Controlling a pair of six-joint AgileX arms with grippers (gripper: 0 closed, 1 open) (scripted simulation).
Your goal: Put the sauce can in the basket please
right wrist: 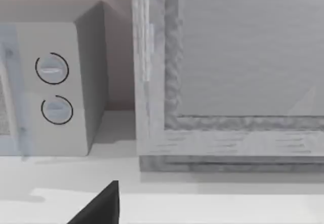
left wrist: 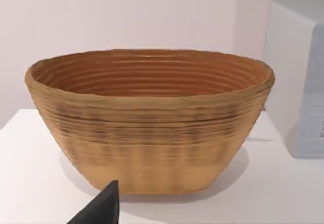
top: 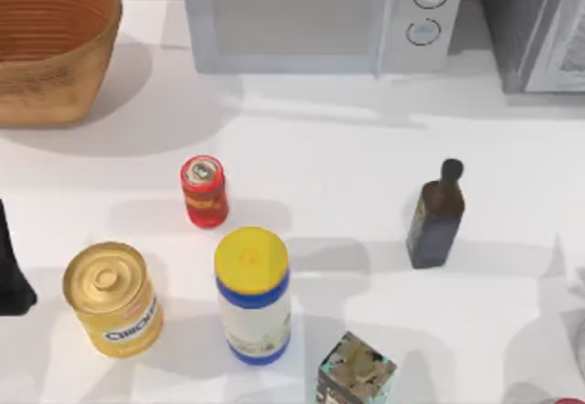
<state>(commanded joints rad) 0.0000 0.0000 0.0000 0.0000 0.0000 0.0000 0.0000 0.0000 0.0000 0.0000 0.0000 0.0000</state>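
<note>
The sauce can [top: 203,192], small and red with a silver top, stands upright on the white table left of centre. The wicker basket [top: 55,47] sits at the far left corner, and its ribbed wall [left wrist: 152,133] faces the left wrist camera. My left gripper [top: 11,271] is a dark shape at the table's left edge, well short of the can and nearer the front than the basket. A dark part of it shows in the left wrist view [left wrist: 101,206]. My right gripper [right wrist: 98,203] is parked at the right side, facing the microwave and cabinet.
A gold Chicken can [top: 111,299] and a white bottle with a yellow lid [top: 253,294] stand in front of the sauce can. A dark bottle [top: 436,214] stands to the right, a small box [top: 356,372] at the front. A microwave [top: 320,15] and a grey cabinet [top: 539,25] line the back.
</note>
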